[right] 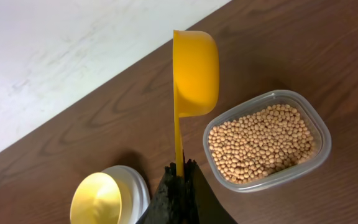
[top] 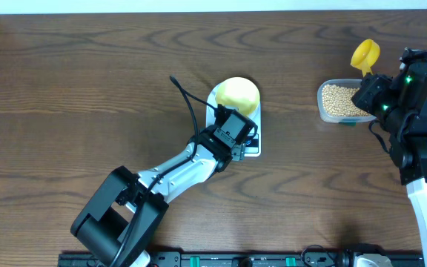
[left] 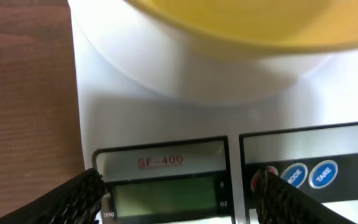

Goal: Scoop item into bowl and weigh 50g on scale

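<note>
Beans, small, round and tan, lie heaped in a clear rectangular tub on the right side of the dark wooden bench, well apart from the scale. The white scale sits near the middle of the bench, and the pale-yellow bowl stands on its far half. What shows of the bowl's inside is bare yellow. The left gripper hangs low over the front of the scale with its jaws apart and nothing between them. One fingertip sits at the left edge of the greenish display, and the other is over the red one of the round buttons. Whether either tip touches the scale I cannot tell. The right gripper is beside the tub with its jaws together on the thin handle of a bright yellow scoop. From the right wrist the scoop stands on edge, its cup out past the jaws over bare bench just beside the tub, toward the far edge of the bench, and apart from the beans. From overhead the cup lies just beyond the tub's far right corner. Its inside shows bare yellow from that view.
</note>
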Robot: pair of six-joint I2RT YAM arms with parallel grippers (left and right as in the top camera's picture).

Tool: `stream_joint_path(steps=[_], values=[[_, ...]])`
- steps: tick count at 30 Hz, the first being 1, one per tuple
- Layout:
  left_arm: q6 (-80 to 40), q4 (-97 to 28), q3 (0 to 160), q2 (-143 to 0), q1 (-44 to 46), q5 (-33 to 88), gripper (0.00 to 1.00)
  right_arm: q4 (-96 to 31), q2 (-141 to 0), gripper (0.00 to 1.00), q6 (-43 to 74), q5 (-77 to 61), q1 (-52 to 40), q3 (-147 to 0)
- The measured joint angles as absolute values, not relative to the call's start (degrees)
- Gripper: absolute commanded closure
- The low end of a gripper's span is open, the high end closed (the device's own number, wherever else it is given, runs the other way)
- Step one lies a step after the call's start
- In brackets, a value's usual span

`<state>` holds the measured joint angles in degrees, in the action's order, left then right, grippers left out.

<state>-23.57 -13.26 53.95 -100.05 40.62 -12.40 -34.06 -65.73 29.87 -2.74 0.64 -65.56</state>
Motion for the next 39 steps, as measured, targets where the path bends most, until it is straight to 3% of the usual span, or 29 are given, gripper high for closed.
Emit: stream_joint_path(steps=[39], values=[[-23.77, -12.86, 54.68, -101.47, 40.66, -14.15, 0.21, -34.63, -65.73, 0.99, 29.87, -2.76, 0.64, -65.56]])
